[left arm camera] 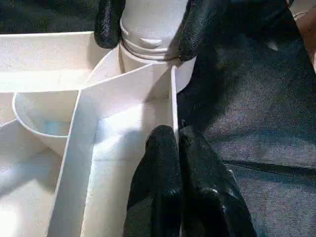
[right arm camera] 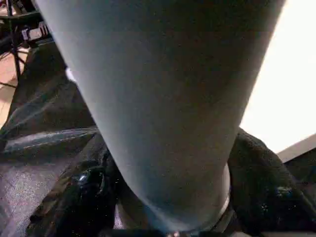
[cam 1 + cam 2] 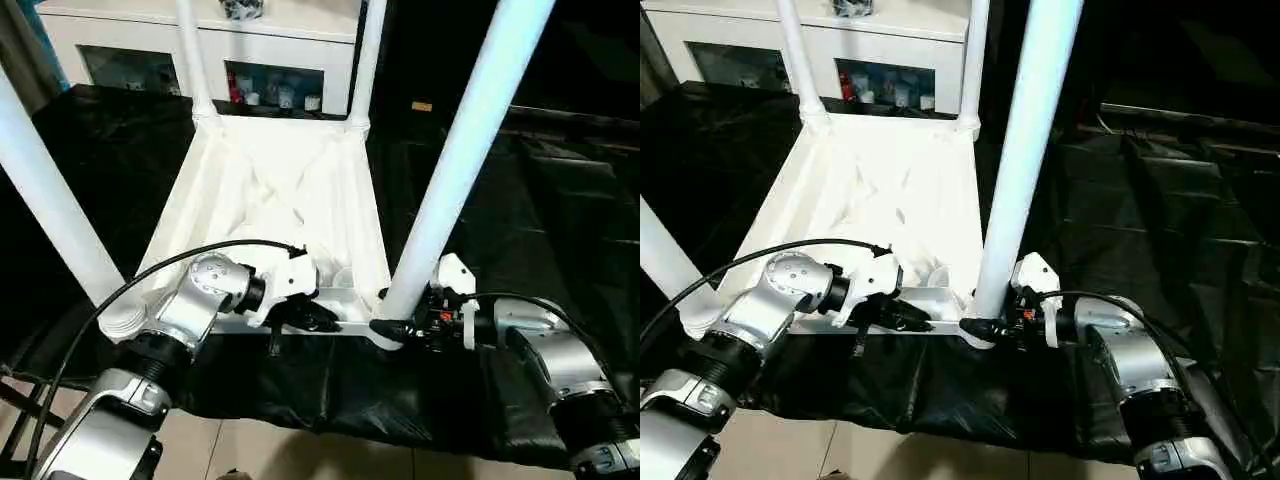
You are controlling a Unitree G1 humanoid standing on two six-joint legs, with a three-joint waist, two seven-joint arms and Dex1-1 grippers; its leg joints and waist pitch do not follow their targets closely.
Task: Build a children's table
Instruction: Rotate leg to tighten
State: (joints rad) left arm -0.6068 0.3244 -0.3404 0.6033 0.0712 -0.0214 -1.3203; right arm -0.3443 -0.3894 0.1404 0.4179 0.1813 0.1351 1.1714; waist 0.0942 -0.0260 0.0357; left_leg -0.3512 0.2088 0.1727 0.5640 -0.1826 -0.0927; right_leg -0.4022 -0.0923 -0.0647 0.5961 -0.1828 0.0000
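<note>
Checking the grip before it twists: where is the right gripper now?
In the head views, the right gripper is at the tabletop's near right corner, closed around the base of the leg standing there.

Black sheeting (image 3: 560, 200) spread wide below a white cabinet (image 3: 200, 45); glass-fronted cabinet shelves holding small jars (image 3: 285, 95); pale tiled floor (image 3: 300, 450) nearest the sheeting's near edge.

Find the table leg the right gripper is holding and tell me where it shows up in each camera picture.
Left eye view: the leg slants up right of centre, from the near right corner.
Right eye view: the same leg rises just right of centre.
Left wrist view: its ridged collar sits between the right gripper's fingers.
Right wrist view: the leg looms close, centre.
Shared landmark: the white tabletop.
</note>
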